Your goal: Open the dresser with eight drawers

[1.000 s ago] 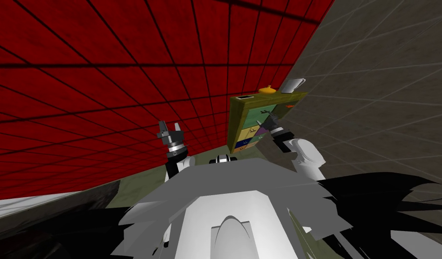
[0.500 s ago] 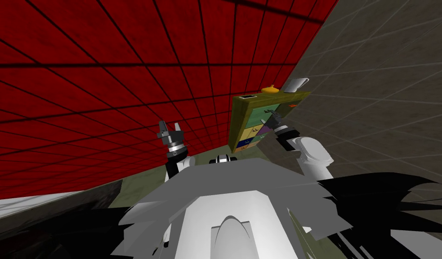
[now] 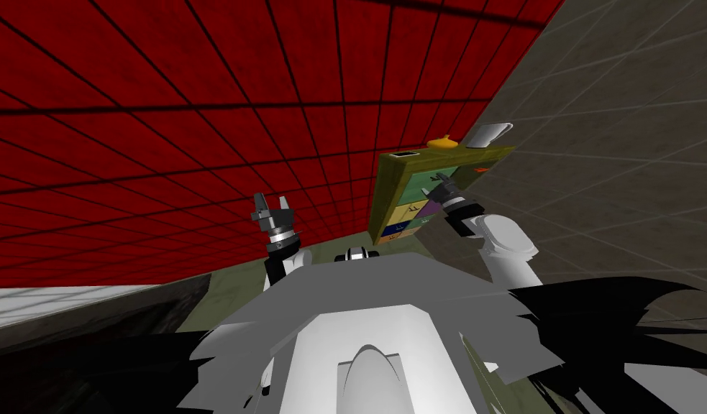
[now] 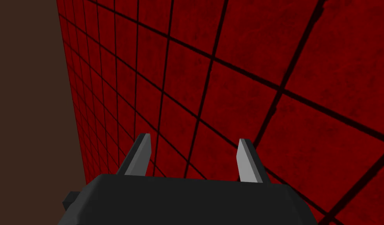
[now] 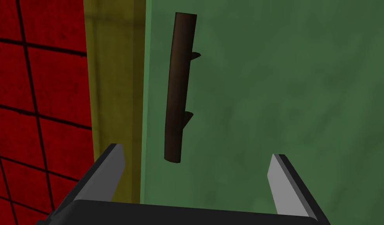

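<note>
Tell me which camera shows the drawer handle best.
The right wrist view: the dark handle stands large on the green drawer, just ahead of the open right gripper, untouched. The head view makes it a tiny mark on the small dresser. The left wrist view faces elsewhere, left gripper open.

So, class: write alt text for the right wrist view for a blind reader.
Right gripper, jaws open, faces a green drawer front whose dark bar handle lies ahead between them, untouched. Beside the drawer run the dresser's olive frame and a red tiled wall.
</note>
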